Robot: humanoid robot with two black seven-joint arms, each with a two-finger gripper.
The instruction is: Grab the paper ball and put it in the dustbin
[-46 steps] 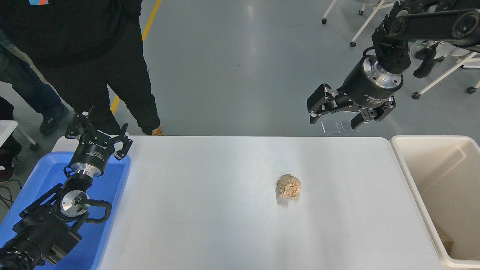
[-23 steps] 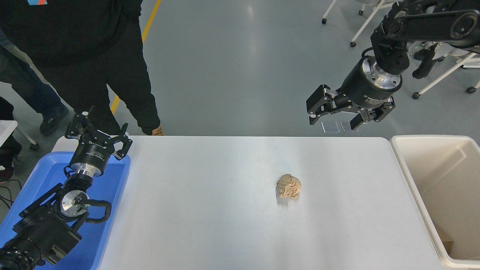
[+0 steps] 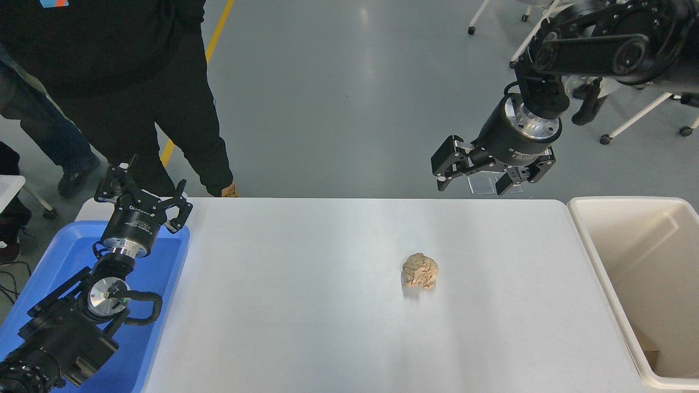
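- The white table (image 3: 306, 327) is seen below a person in dark clothes (image 3: 125, 71) standing at its far left corner.
- The dustbin (image 3: 598, 256) is set against the table's right end.
- The blue tray (image 3: 164, 262) is placed at the left end, with the left gripper (image 3: 143, 192) parked open above it.
- The right gripper (image 3: 474, 180) is held with fingers spread and empty, above the far edge.
- The paper ball (image 3: 420, 271) is found alone on the table, right of centre, well apart from the dustbin.

A blue tray (image 3: 164, 262) is sitting at my white table's (image 3: 327, 327) left end. A person (image 3: 109, 82) in dark clothes is standing beyond it, beside a yellow floor line (image 3: 215, 33).
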